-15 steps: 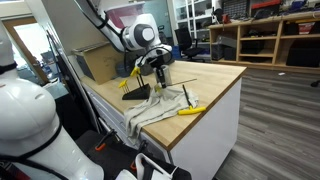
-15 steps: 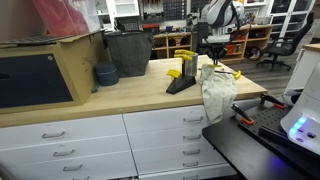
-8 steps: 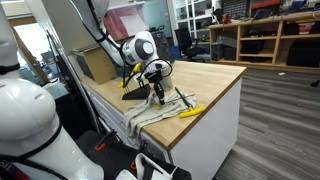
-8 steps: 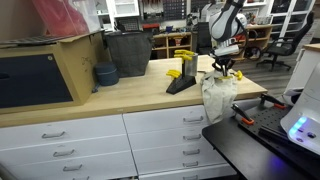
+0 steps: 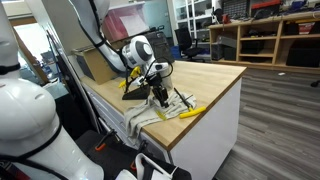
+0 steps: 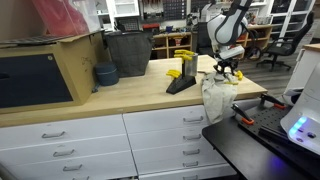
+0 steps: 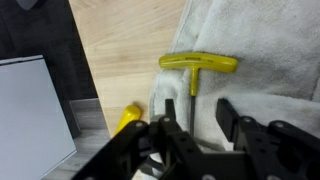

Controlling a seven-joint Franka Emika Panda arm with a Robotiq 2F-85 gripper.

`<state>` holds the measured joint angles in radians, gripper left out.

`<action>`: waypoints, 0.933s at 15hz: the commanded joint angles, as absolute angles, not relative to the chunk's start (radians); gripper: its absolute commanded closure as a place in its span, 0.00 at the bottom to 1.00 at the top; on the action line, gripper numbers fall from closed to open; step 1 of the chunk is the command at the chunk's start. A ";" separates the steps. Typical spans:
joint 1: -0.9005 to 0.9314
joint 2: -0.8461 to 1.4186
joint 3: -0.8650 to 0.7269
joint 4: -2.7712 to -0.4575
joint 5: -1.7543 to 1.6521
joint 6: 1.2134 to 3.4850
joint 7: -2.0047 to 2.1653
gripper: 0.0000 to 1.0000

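Note:
In the wrist view a T-handle tool with a yellow grip (image 7: 198, 63) lies on a pale towel (image 7: 255, 45). Its thin metal shaft runs back between my black fingers. My gripper (image 7: 196, 106) stands open just above the towel, with a gap on each side of the shaft and no clamp on it. A second yellow handle (image 7: 127, 118) lies at the towel's edge. Both exterior views show the gripper (image 5: 160, 97) (image 6: 228, 73) low over the towel (image 5: 145, 115) (image 6: 216, 98), which hangs over the counter's edge.
The wooden counter (image 6: 120, 95) carries a black stand with yellow tools (image 6: 182, 70), a dark basket (image 6: 127, 52), a blue bowl (image 6: 105, 74) and a large box (image 6: 45, 70). A yellow handle (image 5: 190, 110) lies near the counter's end. White equipment (image 6: 300, 110) stands beside the drawers.
The arm has come down from above the counter toward the towel. The jaws, shut before, now stand apart above the tool's shaft.

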<state>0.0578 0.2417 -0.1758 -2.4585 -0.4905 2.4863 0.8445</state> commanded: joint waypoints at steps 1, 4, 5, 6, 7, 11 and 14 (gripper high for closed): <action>0.064 0.216 -0.179 -2.481 -0.530 2.494 0.841 0.21; 0.066 0.213 -0.182 -2.490 -0.545 2.479 0.863 0.01; 0.065 0.214 -0.182 -2.496 -0.542 2.478 0.870 0.00; 0.064 0.216 -0.182 -2.505 -0.538 2.479 0.878 0.00; 0.064 0.220 -0.184 -2.511 -0.535 2.475 0.886 0.00; 0.055 0.236 -0.195 -2.521 -0.520 2.439 0.927 0.00; 0.038 0.241 -0.206 -2.517 -0.503 2.452 0.940 0.28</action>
<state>0.0503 0.2479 -0.1957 -2.5137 -0.5192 2.4620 0.9144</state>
